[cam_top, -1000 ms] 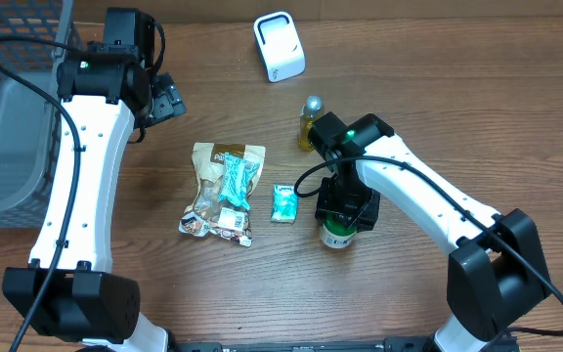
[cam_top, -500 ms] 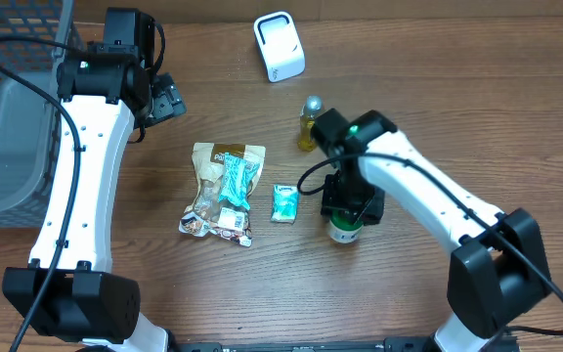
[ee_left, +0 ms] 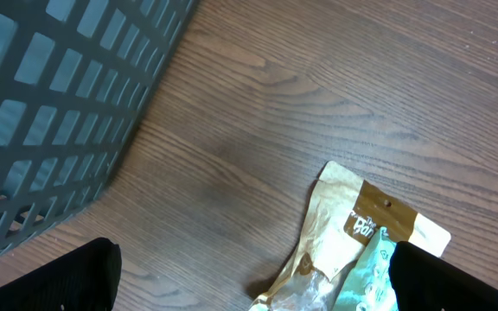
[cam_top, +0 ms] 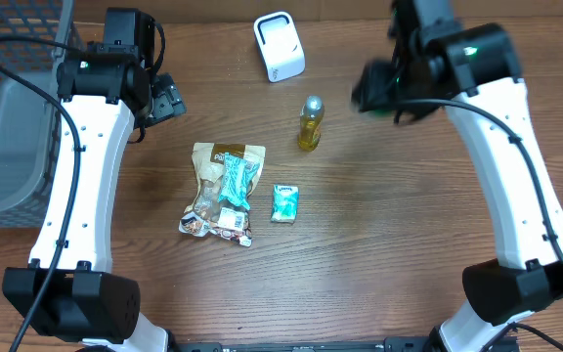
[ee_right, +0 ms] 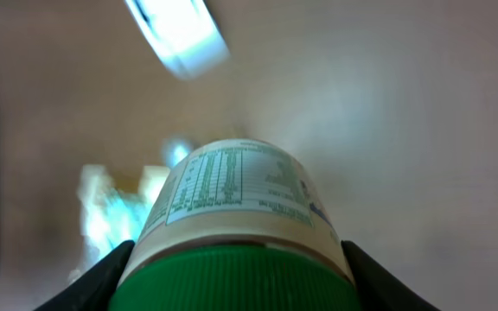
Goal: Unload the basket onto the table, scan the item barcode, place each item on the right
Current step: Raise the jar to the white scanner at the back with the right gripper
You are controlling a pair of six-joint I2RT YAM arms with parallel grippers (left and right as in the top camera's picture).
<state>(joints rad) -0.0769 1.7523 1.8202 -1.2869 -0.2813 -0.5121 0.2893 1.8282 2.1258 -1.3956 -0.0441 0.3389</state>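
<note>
Overhead blurs the right claw (cam_top: 372, 88) clamping a green-lidded jar (ee_right: 232, 190); left claw (cam_top: 169, 100) gapes empty.

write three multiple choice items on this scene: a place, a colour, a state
1. Where is the white scanner in the overhead view? A) beyond the yellow bottle, at the top B) inside the basket C) under the snack bag
2. What colour is the cap of the jar in the right gripper? A) red B) green C) blue
3. The left gripper is A) open and empty B) shut on a packet C) shut on a bag
A: it stands alone past the bottle. B: the right wrist view shows a green lid. A: its fingers stand apart, gripping nothing.
</note>
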